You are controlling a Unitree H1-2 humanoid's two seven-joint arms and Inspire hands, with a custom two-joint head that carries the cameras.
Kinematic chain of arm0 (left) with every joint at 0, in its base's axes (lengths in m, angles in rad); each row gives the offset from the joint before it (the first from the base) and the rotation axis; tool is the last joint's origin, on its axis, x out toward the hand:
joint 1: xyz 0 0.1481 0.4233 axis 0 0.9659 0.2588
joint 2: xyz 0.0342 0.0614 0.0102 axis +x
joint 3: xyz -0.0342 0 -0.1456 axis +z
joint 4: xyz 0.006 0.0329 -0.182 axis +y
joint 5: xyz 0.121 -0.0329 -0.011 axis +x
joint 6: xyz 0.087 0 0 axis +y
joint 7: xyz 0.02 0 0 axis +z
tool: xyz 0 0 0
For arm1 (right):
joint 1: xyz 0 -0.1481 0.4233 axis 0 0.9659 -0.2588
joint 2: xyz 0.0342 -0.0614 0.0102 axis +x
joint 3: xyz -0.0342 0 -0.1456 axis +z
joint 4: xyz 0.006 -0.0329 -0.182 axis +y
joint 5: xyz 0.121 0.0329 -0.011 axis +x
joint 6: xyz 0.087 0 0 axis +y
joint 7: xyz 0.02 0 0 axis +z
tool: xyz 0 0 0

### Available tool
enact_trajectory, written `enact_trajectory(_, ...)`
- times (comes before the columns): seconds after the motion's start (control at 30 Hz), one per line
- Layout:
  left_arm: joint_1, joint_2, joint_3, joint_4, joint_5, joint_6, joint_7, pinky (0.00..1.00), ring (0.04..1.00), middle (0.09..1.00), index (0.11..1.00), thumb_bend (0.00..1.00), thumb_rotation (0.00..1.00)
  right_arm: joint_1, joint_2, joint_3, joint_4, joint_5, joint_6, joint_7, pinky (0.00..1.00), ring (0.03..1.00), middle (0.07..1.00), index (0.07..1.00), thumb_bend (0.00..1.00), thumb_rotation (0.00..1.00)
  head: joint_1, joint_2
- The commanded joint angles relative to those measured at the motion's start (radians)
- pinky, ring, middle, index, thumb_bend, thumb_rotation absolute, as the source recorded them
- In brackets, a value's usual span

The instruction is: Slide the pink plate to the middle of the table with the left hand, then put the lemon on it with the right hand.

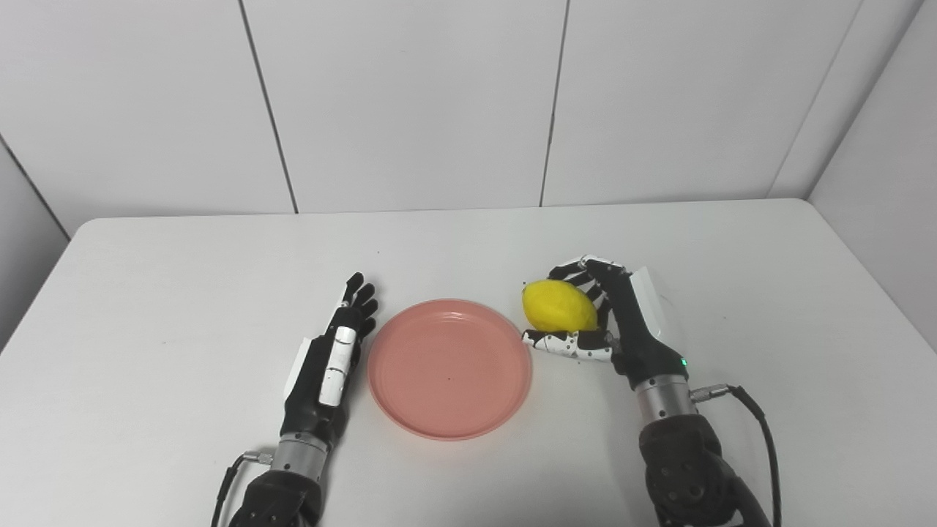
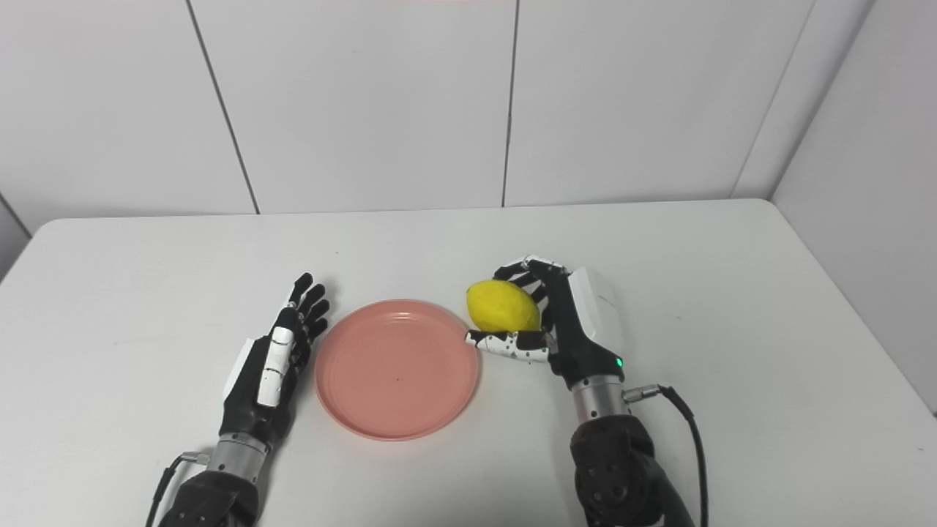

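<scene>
Lemon [image 1: 559, 305]: gripped by the right hand [image 1: 615, 322], just past the plate's right edge.
Pink plate [image 1: 449, 368]: found left of that hand.
Left hand [image 1: 333, 359]: fingers straight, nothing held, beside the plate.

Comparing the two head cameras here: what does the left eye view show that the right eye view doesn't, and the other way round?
Only the left eye view: a wider strip of the left side wall.

Only the right eye view: more of the right side wall.

Both: the pink plate near the table's middle, bare; the left hand, fingers straight, by the plate's left rim; the right hand closed round the lemon at the plate's right edge.
</scene>
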Motion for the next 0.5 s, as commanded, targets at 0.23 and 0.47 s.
enact_trajectory(0.23, 0.026, -0.027, -0.032, 0.040, 0.041, -0.028, 0.027, 0.97, 0.983, 0.986, 0.984, 0.71, 1.00, -0.047, 0.041, 0.071, -0.030, -0.031, -0.061, 0.046, 0.14, 0.211, 0.471, 0.488, 0.52, 0.00, 0.043, -0.005)
enact_trajectory(0.47, 0.028, -0.039, -0.038, 0.035, 0.064, -0.018, 0.040, 0.99, 0.984, 0.984, 0.980, 0.72, 1.00, -0.076, 0.054, 0.105, 0.004, -0.049, -0.059, 0.071, 0.15, 0.223, 0.471, 0.488, 0.52, 0.00, 0.067, -0.007)
